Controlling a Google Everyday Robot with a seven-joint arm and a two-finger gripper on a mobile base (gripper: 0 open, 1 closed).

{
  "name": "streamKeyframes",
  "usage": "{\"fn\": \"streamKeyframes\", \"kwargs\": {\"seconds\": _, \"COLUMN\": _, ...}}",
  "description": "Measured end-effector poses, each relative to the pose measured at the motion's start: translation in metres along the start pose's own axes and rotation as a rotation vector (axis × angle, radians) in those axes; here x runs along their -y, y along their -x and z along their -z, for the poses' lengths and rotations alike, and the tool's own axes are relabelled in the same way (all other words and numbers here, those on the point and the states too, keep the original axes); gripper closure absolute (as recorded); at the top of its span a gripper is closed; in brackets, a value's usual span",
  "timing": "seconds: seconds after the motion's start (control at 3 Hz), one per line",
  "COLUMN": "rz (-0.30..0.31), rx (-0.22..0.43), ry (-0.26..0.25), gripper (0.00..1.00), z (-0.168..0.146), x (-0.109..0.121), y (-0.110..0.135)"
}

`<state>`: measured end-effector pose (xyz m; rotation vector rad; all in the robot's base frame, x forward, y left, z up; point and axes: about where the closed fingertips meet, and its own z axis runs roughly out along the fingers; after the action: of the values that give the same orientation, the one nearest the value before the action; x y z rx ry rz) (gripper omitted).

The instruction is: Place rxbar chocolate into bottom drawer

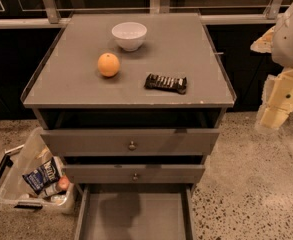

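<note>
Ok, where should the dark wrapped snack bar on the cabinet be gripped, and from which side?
Probably from above, jaws across the narrow middle of the dark glossy-wrapped rectangular snack bar: it lies flat, long axis left-right, nothing touching it. The gripper hangs right of the grey cabinet top.

The counter has three things on top: one orange, one white bowl and one rxbar chocolate. Under the counter are three drawers: two upper drawers and one bottom drawer. Left of the counter is one clear bin with one blue-white bag in it. Right of the counter is one gripper.
</note>
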<state>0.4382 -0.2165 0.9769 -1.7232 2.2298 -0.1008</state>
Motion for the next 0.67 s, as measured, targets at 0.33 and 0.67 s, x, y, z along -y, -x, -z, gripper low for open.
{"fn": "streamKeyframes", "kwargs": {"seconds": 0.33, "rz": 0.000, "rx": 0.000, "ry": 0.000, "gripper": 0.00, "z": 0.0000, "x": 0.0000, "y": 0.0000}}
{"fn": "streamKeyframes", "kwargs": {"seconds": 0.67, "rz": 0.007, "rx": 0.029, "ry": -0.009, "gripper": 0.00, "z": 0.0020, "x": 0.0039, "y": 0.0016}}
